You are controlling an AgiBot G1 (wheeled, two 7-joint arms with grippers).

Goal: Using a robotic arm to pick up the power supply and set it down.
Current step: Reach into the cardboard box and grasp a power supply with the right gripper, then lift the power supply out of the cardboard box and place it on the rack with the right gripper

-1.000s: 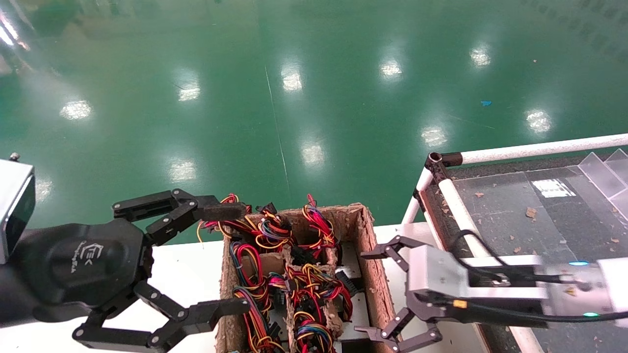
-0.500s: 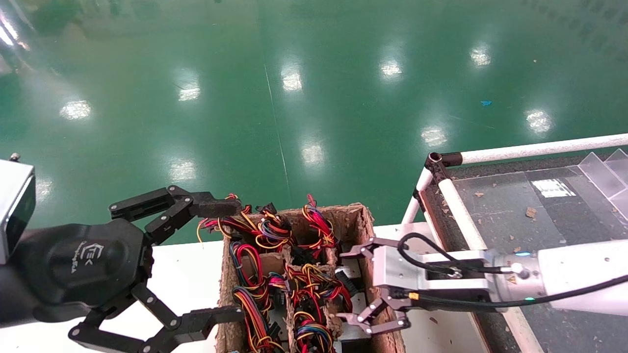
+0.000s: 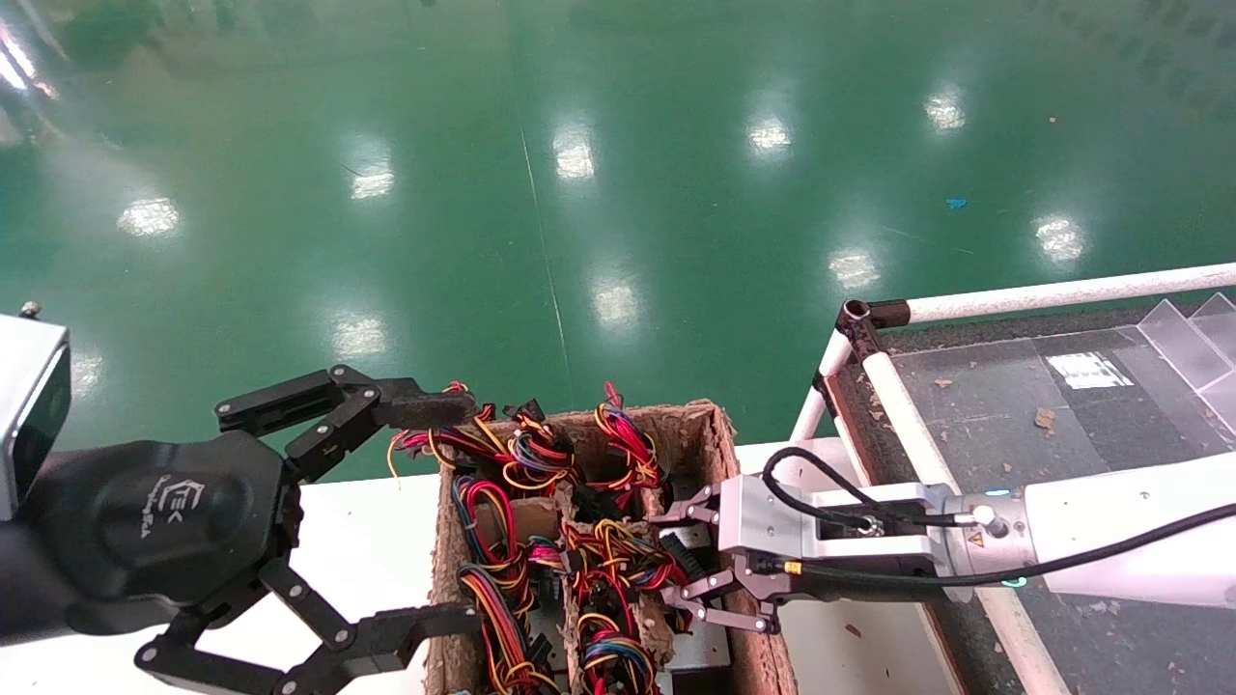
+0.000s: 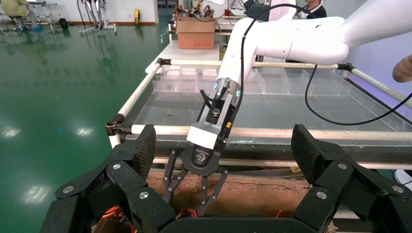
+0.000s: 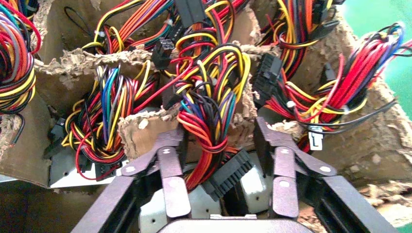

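My right gripper [image 3: 676, 560] reaches from the right into the right-hand cell of the cardboard box [image 3: 736, 483]. It is closing. In the right wrist view its fingers [image 5: 171, 160] stand on either side of a red, orange and black wire bundle [image 5: 204, 131] and a black connector [image 5: 228, 174]. These lie on a silver power supply [image 5: 255, 182] at the cell's bottom, and the fingers do not clamp anything. My left gripper [image 3: 439, 516] hangs open at the box's left wall, holding nothing. From the left wrist view, the right gripper [image 4: 194, 194] is seen dipping into the box.
Torn cardboard dividers [image 5: 145, 128] split the box into cells packed with coloured wire bundles [image 3: 502, 569]. Another silver power supply [image 5: 65, 170] lies in a neighbouring cell. The box stands on a white table [image 3: 367, 521]. A white-pipe rack [image 3: 898, 386] borders it on the right.
My right gripper has moved left from beside the box into its right-hand cell and is closing. The left gripper has barely shifted.
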